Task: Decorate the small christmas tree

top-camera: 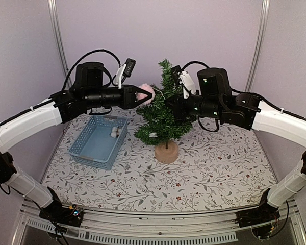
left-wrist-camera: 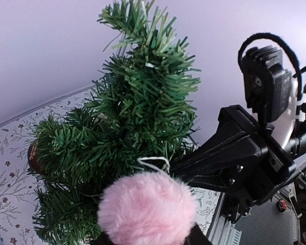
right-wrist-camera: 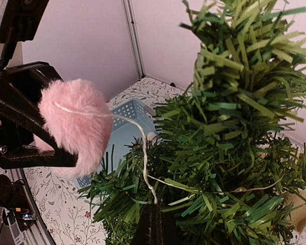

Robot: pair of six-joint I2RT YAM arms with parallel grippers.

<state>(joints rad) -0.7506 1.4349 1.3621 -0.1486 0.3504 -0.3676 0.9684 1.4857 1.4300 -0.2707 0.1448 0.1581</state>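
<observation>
The small christmas tree [top-camera: 163,115] stands on its round tan base [top-camera: 167,152] mid-table. A fluffy pink pom-pom [top-camera: 148,93] sits against its upper left branches, with my left gripper [top-camera: 144,95] shut on it. In the left wrist view the pom-pom [left-wrist-camera: 148,209] fills the space between the fingers, and its white string loop [left-wrist-camera: 154,162] points into the tree [left-wrist-camera: 127,127]. My right gripper [right-wrist-camera: 160,212] reaches in front of the branches [right-wrist-camera: 234,143] from the right. It is shut on the end of the string [right-wrist-camera: 143,148], which runs back to the pom-pom [right-wrist-camera: 71,125].
A blue basket [top-camera: 98,140] lies left of the tree with small white ornaments [top-camera: 114,132] inside. Both arms meet at the tree's upper part, over the floral tablecloth [top-camera: 214,168]. Walls enclose the back and sides.
</observation>
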